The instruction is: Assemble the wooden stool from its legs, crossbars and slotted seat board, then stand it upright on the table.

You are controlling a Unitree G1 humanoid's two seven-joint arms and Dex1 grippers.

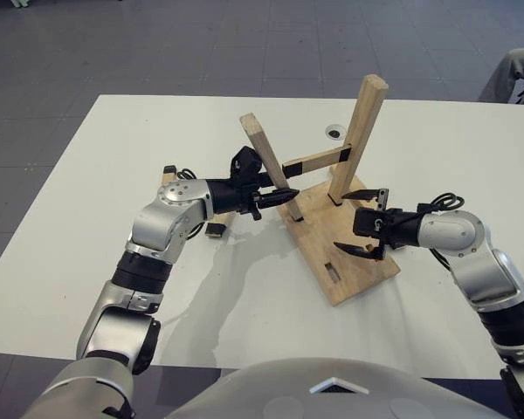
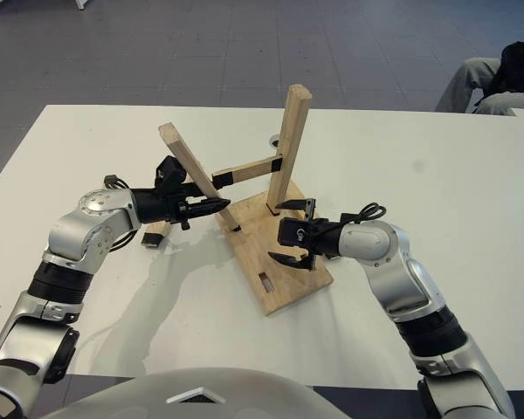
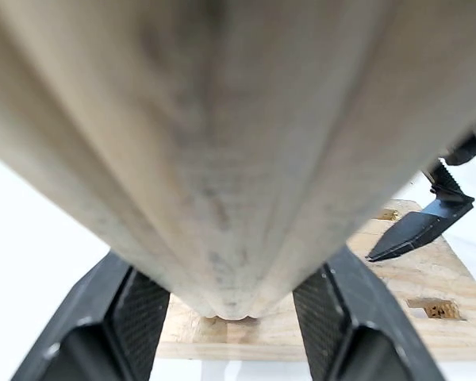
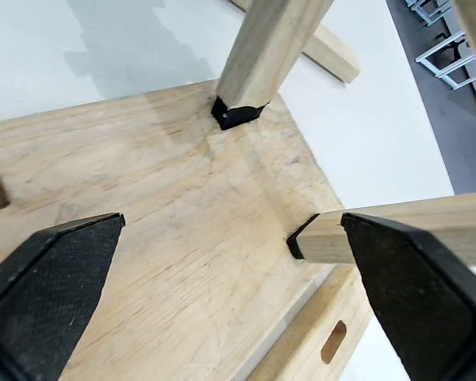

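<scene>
Stool (image 1: 327,201): part-built and upside down, with the seat board flat and two legs sticking up, joined by one crossbar.
Left gripper (image 1: 275,194): closed around the tilted leg (image 1: 264,153) low down, just above where it meets the board; one black finger (image 3: 119,317) on each side of the wood.
Right gripper (image 1: 342,221): jaws wide and holding nothing; it hovers over the seat board (image 1: 358,266), with bare board between the pads (image 4: 51,278) and no contact visible.
Tilted leg: leans toward the table's left edge, foot end in the board.
Straight leg (image 1: 360,131): close to upright, its black-tipped end seated in the board's far end.
Crossbar (image 1: 319,160): spans between the two legs, with a black end at the straight leg.
Seat board: lies slantwise around the middle of the table (image 1: 87,218), its near end pointing at the near edge.
Slot (image 1: 332,272): near the board's near end, open.
Loose wood piece (image 2: 157,229): flat on the table under the left arm.
Small black part (image 1: 215,230): that piece's own end, on the table.
Round hole (image 1: 334,132): in the tabletop toward the far edge, behind the stool.
</scene>
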